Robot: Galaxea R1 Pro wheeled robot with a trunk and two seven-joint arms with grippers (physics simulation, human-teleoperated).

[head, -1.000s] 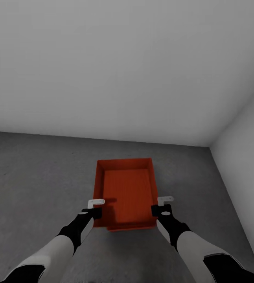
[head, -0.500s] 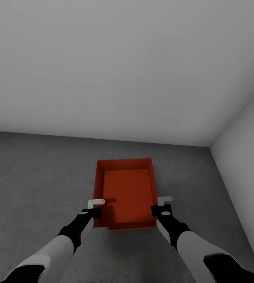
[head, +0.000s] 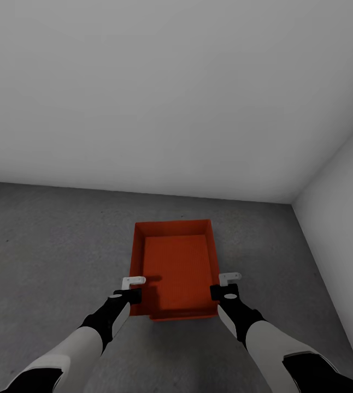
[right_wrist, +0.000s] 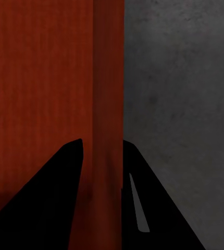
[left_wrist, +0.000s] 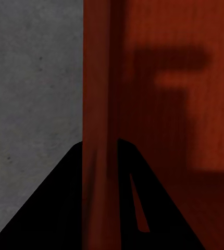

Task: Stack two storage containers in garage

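A red-orange storage container (head: 175, 265) sits in front of me over the dark grey concrete floor (head: 45, 245) of the garage. A thin red-orange edge of the second container (head: 179, 317) peeks out under its near side. My left gripper (head: 131, 295) is shut on the upper box's left wall, and my right gripper (head: 218, 292) is shut on its right wall. In the left wrist view the wall (left_wrist: 99, 94) runs between the dark fingers of the left gripper (left_wrist: 100, 143). The right wrist view shows the other wall (right_wrist: 108, 78) pinched in the right gripper (right_wrist: 102, 141).
A plain pale grey back wall (head: 143, 98) rises just beyond the boxes. A side wall (head: 346, 207) closes the corner on the right. Bare concrete stretches out to the left of the boxes.
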